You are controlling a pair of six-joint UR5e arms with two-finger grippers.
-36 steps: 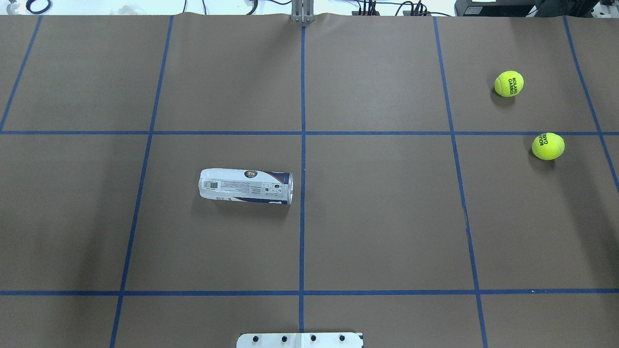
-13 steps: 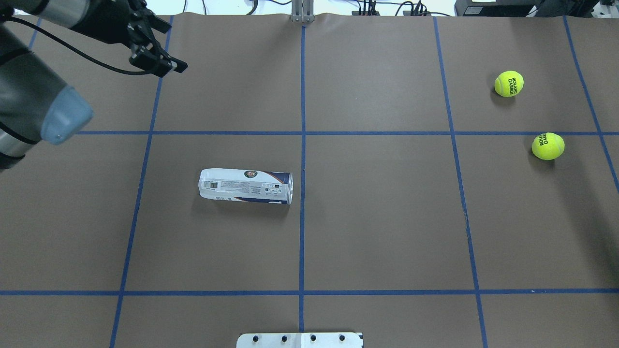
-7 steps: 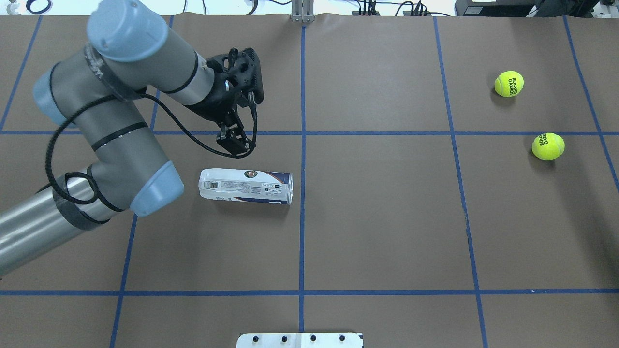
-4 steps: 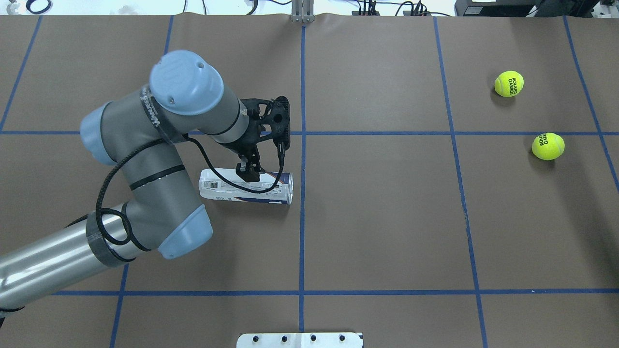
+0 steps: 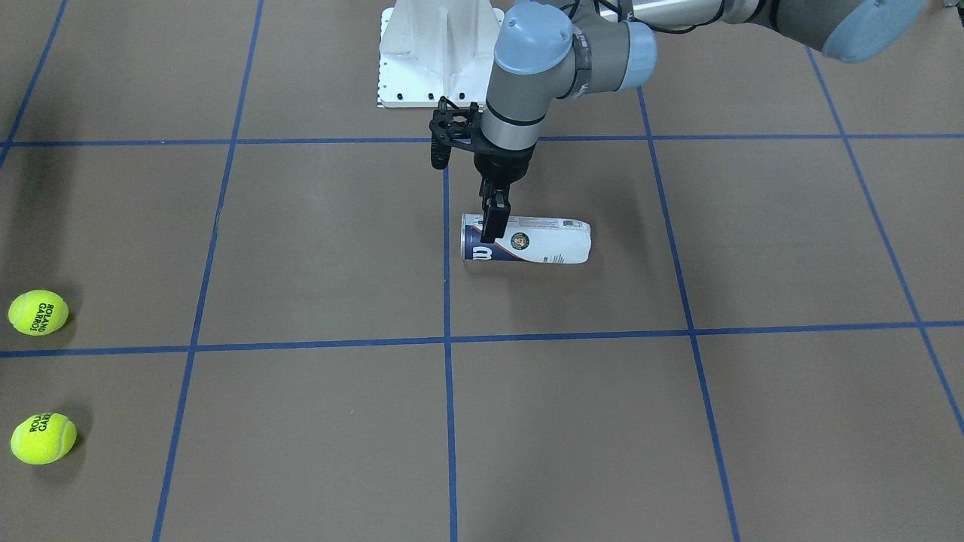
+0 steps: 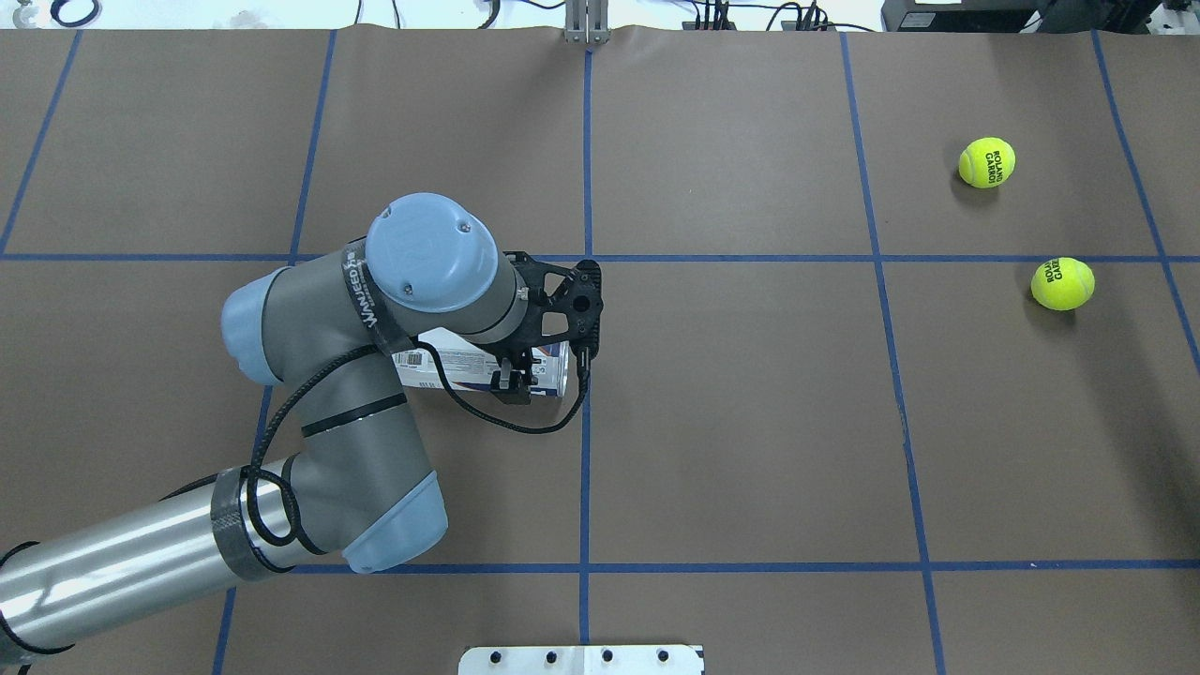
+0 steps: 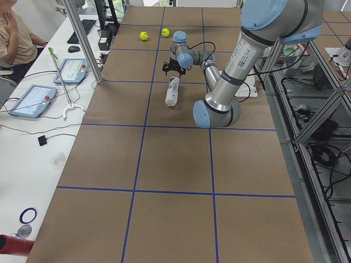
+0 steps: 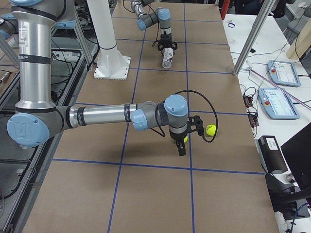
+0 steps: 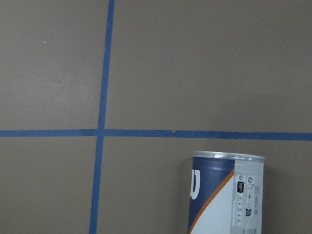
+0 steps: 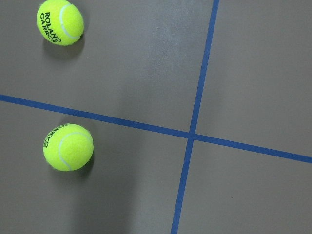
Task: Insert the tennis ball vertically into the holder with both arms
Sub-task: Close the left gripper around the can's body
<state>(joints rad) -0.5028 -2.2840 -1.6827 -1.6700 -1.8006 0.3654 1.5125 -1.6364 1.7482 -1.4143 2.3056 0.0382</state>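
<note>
Flat on its side on the brown surface: the holder, navy rimmed end just beside the centre blue tape line. Cannot see inside past the wrapped label. From overhead, half hidden under the left arm. Poised over that navy end, pointing down: the left tool; fully open. Well apart, toward the robot's right: a far tennis ball and a near tennis ball, not touching. Hanging over the surface near them: the right tool, spread impossible to tell. At the robot's edge, a white pedestal base.
</note>
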